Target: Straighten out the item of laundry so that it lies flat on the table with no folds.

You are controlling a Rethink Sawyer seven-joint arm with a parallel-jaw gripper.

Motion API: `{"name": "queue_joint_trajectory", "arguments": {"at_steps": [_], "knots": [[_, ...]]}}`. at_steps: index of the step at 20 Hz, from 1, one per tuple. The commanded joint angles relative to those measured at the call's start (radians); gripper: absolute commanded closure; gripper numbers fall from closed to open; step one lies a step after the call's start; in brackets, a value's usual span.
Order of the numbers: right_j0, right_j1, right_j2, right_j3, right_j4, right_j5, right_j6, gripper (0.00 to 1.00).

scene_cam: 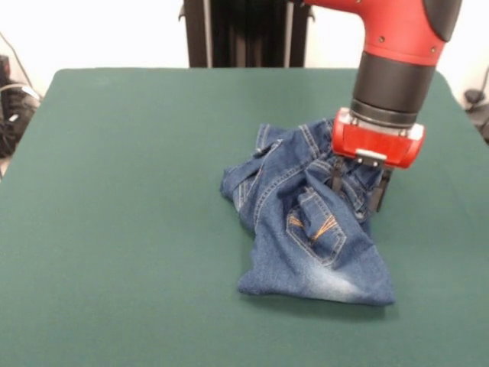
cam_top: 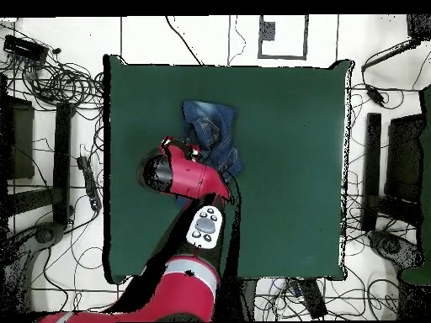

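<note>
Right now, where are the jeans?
Front view: the jeans lie bunched right of the table's centre, with the end effector at their upper right part.

Robot lab: cables (cam_top: 63, 84) strewn around green table (cam_top: 286, 168).

Even, bright overhead light, no glare on the table (scene_cam: 137, 229). Soft short shadow under the jeans (scene_cam: 306, 229) toward the near edge. Front view slightly soft; arm (scene_cam: 397, 46) near the top edge mildly blurred.

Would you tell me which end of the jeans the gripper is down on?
The bunched end toward the table's far side: the gripper is down on the jeans there, while the faded hem end lies flat, untouched.
</note>
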Motion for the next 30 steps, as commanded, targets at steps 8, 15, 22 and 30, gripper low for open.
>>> {"name": "queue_joint_trajectory", "arguments": {"at_steps": [8, 15, 22, 30], "knots": [[0.132, -0.004, -0.051, 0.122, 0.078, 0.202, 0.307, 0.00], [0.267, 0.040, -0.274, -0.005, 0.001, 0.453, 0.296, 0.00], [0.365, 0.108, -0.450, -0.094, -0.071, 0.580, 0.298, 0.00], [0.348, 0.063, -0.382, -0.066, -0.014, 0.590, 0.341, 0.00]]}}
